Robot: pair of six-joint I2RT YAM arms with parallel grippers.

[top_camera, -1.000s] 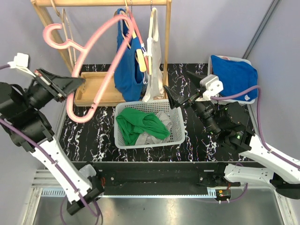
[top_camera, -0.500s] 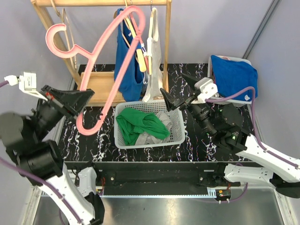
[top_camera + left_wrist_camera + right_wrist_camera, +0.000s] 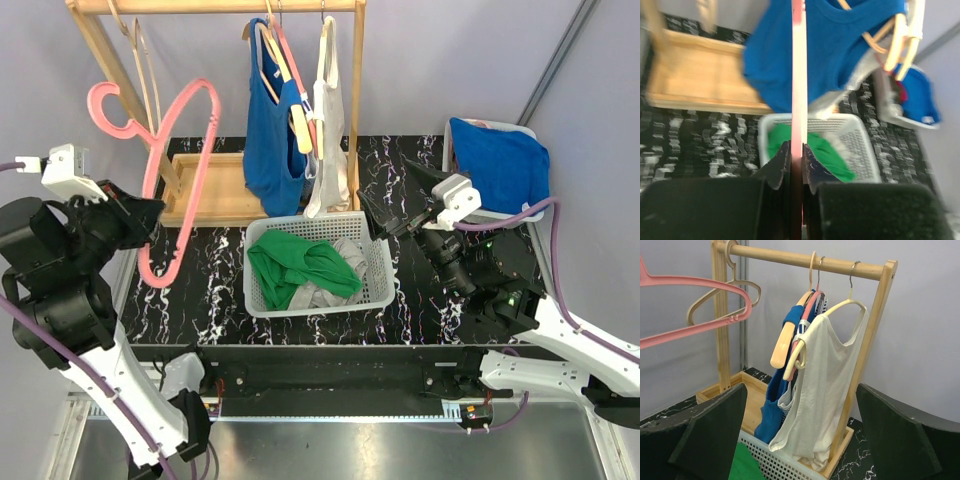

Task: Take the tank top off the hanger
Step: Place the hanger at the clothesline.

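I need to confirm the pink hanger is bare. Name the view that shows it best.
Top external: the whole pink hanger shows, hook to lower bar, bare, clamped in the jaws of the left gripper. Left wrist sees it edge-on, a thin blurred strip. Right wrist catches only part at its left edge.

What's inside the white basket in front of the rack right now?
Inside the white basket, a crumpled green garment lies on top, with grey cloth showing beside it toward the right. Anything beneath them is covered.
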